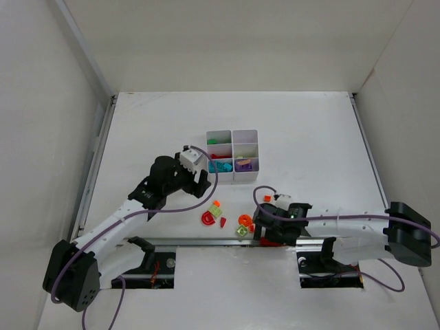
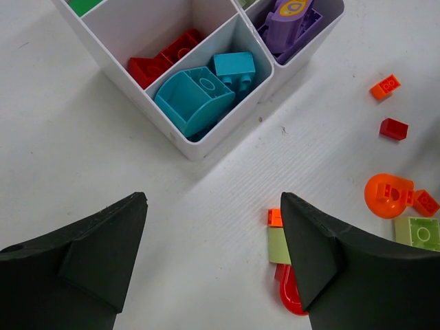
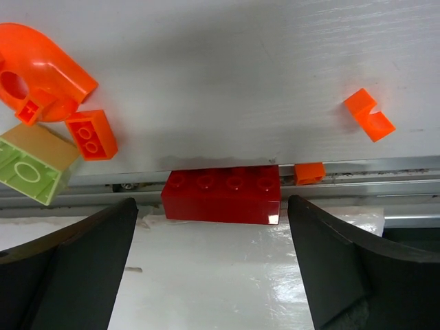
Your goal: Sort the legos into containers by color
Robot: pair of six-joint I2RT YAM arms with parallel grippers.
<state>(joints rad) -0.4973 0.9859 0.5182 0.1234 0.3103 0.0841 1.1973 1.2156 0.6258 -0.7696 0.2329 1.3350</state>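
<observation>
While both grippers stand open with nothing held between their fingers, the sorting is unfinished. My left gripper [image 2: 213,206] hovers over bare table [image 2: 82,137] just short of the organiser [image 2: 199,146]. Its nearest compartment holds teal bricks [image 2: 196,96], with red bricks [image 2: 161,62] in the one behind and purple pieces [image 2: 292,24] in the one alongside. My right gripper [image 3: 210,206] hangs low at the table's near edge, fingers spread either side of a long red brick [image 3: 223,196] lying on the rail [image 3: 385,182], not touching it. An orange curve [image 3: 41,75] and a lime brick [image 3: 31,165] lie loose nearby.
</observation>
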